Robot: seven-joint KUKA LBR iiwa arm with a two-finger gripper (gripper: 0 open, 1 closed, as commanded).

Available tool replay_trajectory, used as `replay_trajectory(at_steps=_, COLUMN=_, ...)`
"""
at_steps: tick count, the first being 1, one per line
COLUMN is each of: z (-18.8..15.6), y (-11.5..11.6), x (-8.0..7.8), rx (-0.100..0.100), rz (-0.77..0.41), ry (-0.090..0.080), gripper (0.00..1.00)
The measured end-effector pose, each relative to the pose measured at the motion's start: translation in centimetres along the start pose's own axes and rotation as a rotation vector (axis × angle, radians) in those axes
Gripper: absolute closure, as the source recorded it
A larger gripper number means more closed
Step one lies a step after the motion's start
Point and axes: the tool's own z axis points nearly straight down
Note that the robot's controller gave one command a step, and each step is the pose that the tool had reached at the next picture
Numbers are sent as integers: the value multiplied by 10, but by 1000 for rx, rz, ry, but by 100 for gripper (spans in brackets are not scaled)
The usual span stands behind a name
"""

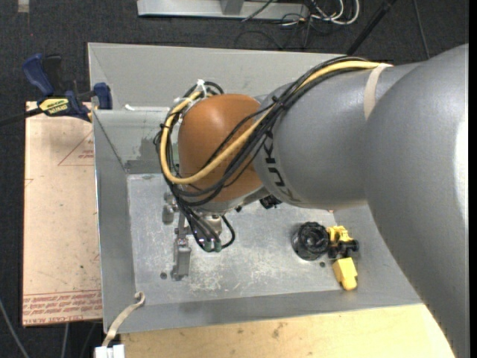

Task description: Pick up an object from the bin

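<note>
The gripper (181,258) hangs low over the left of the bin (253,278) floor, open or closed I cannot tell, while 2 things, a black round piece (308,242) and a yellow toy (344,265) just beside it, lie well to its right in the view.

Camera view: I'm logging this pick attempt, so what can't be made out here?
All in the camera view:
1. Bin floor beneath the orange wrist cover and grey arm: hidden, contents unknown.
2. Gripper: partly behind cables; whether it grips anything is unclear.
3. Black round thing and yellow thing: too small to identify.
</note>
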Motion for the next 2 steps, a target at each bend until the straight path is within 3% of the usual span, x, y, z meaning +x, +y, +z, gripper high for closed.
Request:
replay_trajectory(at_steps=1, z=-5, y=-1, x=-2, rx=-1, rz=5, ry=-7, gripper=0)
replay_trajectory(at_steps=2, z=56, y=-46, x=-68, rx=-5, rz=108, ry=-15, gripper=0)
